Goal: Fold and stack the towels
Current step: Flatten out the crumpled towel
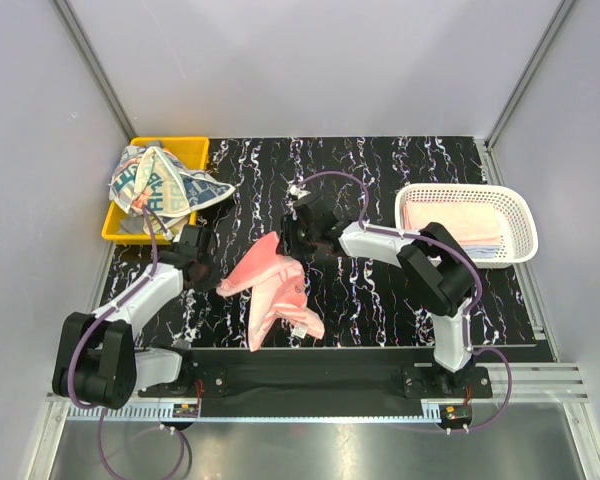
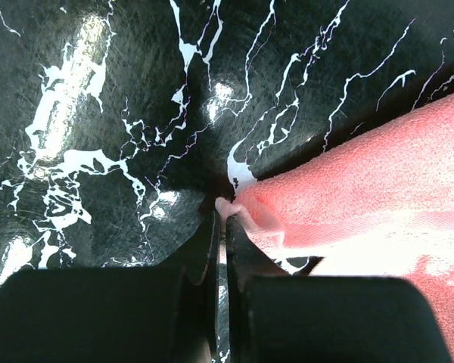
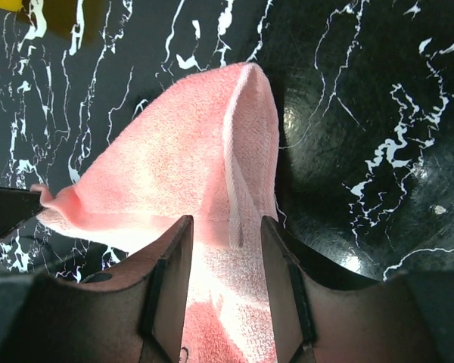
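Note:
A pink towel (image 1: 272, 292) with a faint darker print lies crumpled and partly raised on the black marbled table. My left gripper (image 1: 218, 282) is shut on the towel's left corner; the left wrist view shows that corner (image 2: 246, 203) pinched at the tips of my left gripper (image 2: 224, 219). My right gripper (image 1: 288, 248) is open over the towel's far corner. In the right wrist view its fingers (image 3: 174, 257) straddle a raised fold of the towel (image 3: 189, 159) and are closing on it. Beige towels with teal patterns (image 1: 158, 183) are heaped in the yellow bin.
The yellow bin (image 1: 195, 150) stands at the back left. A white mesh basket (image 1: 520, 215) at the right holds folded pale pink and white towels (image 1: 455, 222). Grey walls enclose the table on three sides.

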Controlling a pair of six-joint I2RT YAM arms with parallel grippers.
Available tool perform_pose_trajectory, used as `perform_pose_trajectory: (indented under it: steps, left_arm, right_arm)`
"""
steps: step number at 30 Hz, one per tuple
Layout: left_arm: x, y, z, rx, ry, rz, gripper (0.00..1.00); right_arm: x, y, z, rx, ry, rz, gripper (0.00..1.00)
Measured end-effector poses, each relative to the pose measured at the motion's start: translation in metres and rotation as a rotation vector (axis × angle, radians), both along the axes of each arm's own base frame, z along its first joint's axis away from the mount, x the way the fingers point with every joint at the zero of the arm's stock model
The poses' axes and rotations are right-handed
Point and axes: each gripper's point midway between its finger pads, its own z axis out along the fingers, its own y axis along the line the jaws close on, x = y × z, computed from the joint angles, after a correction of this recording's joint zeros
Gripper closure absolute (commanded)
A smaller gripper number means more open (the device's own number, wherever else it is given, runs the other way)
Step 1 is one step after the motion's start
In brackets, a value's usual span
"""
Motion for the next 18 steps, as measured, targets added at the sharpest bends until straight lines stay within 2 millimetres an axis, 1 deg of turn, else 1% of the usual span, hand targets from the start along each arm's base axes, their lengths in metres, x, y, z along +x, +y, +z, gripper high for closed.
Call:
perform_pose_trajectory:
  steps: [3, 6, 7, 9, 10, 11, 13, 14, 16, 18]
  left_arm:
    - [0.0, 0.0, 0.001, 0.0, -0.004, -0.002, 1.0]
    - [0.002, 0.0, 0.004, 0.0, -0.01, -0.005, 1.0]
    - [0.003, 0.0, 0.005, 0.0, -0.014, -0.006, 1.0]
    - [0.005, -0.001, 0.008, 0.0, -0.025, -0.01, 1.0]
    - [0.006, -0.001, 0.01, 0.0, -0.031, -0.012, 1.0]
    - [0.008, -0.001, 0.013, 0.001, -0.039, -0.018, 1.0]
    - [0.013, -0.002, 0.021, 0.004, -0.056, -0.029, 1.0]
    - [0.016, -0.002, 0.025, 0.004, -0.066, -0.034, 1.0]
    - [0.022, -0.003, 0.038, 0.009, -0.099, -0.052, 1.0]
    - [0.026, -0.002, 0.056, 0.018, -0.133, -0.075, 1.0]
  right_arm:
    - [-0.002, 0.001, -0.003, 0.001, 0.014, -0.001, 0.55]
    - [-0.002, 0.003, -0.002, 0.012, 0.023, 0.001, 0.62]
    - [-0.002, 0.004, -0.002, 0.015, 0.026, 0.0, 0.69]
    - [-0.002, 0.005, -0.003, 0.019, 0.032, -0.001, 0.77]
    - [-0.002, 0.005, -0.003, 0.02, 0.036, -0.002, 0.84]
    - [-0.002, 0.006, -0.002, 0.022, 0.036, -0.003, 0.88]
    - [-0.001, 0.007, 0.0, 0.025, 0.04, -0.004, 0.94]
    - [-0.001, 0.008, 0.001, 0.026, 0.041, -0.004, 1.0]
    - [0.0, 0.009, 0.004, 0.028, 0.038, -0.002, 1.0]
    - [-0.001, 0.006, 0.007, 0.017, 0.037, -0.007, 1.0]
